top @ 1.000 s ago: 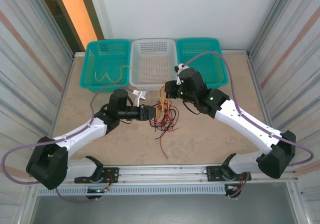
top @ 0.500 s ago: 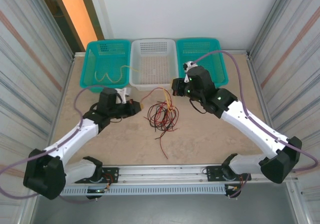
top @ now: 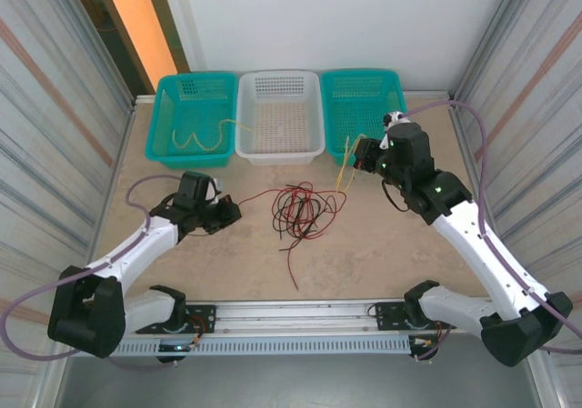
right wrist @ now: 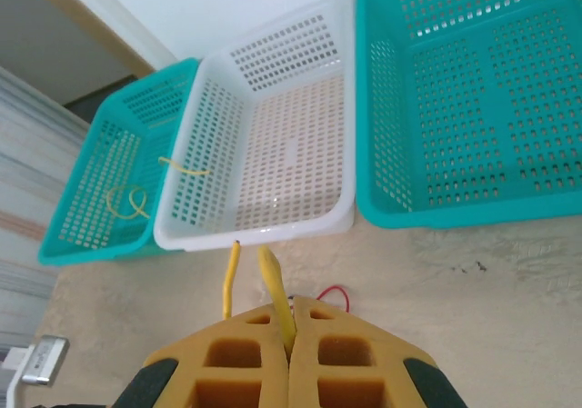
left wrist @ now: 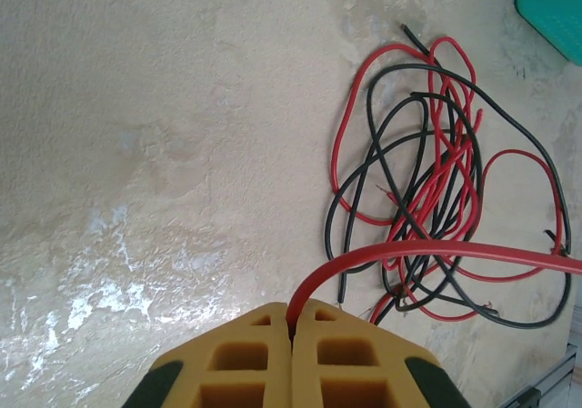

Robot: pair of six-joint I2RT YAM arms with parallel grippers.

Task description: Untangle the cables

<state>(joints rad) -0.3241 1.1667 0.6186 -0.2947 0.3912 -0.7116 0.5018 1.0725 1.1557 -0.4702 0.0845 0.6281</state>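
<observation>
My left fingers (left wrist: 245, 358) pinch a thin red wire (left wrist: 436, 248), my right fingers (right wrist: 341, 353) a thin yellow wire (right wrist: 273, 285). Next I should draw both clear of the red-and-black wire tangle (left wrist: 435, 185).

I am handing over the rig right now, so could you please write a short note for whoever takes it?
Left tool: shut on a red cable that runs into the tangle.
Right tool: shut on a yellow cable, lower end near the tangle.
Done: another yellow cable lies in the left teal basket.
Left: separate the red and black tangle mid-table.
</observation>
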